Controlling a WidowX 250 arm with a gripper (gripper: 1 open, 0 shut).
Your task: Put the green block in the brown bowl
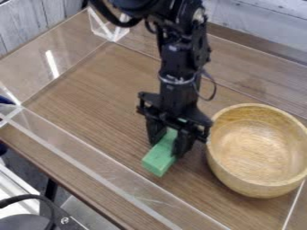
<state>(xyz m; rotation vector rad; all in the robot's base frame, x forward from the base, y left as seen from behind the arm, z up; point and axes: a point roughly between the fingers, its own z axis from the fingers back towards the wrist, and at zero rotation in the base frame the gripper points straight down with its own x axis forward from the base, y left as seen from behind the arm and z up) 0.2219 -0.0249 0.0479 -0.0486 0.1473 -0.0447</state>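
Observation:
The green block (161, 158) is a bright green bar, tilted, its upper end pinched between the fingers of my gripper (171, 144), its lower end close to or just off the wooden tabletop. My gripper points straight down and is shut on the block. The brown bowl (256, 149) is a wide, light wooden bowl with nothing in it, standing just right of the gripper. The black arm (180, 54) rises from the gripper toward the top of the view.
A clear acrylic wall (72, 148) runs along the table's front edge, close to the block, and another runs along the left. The brown wooden tabletop (84, 90) stretches to the left and back.

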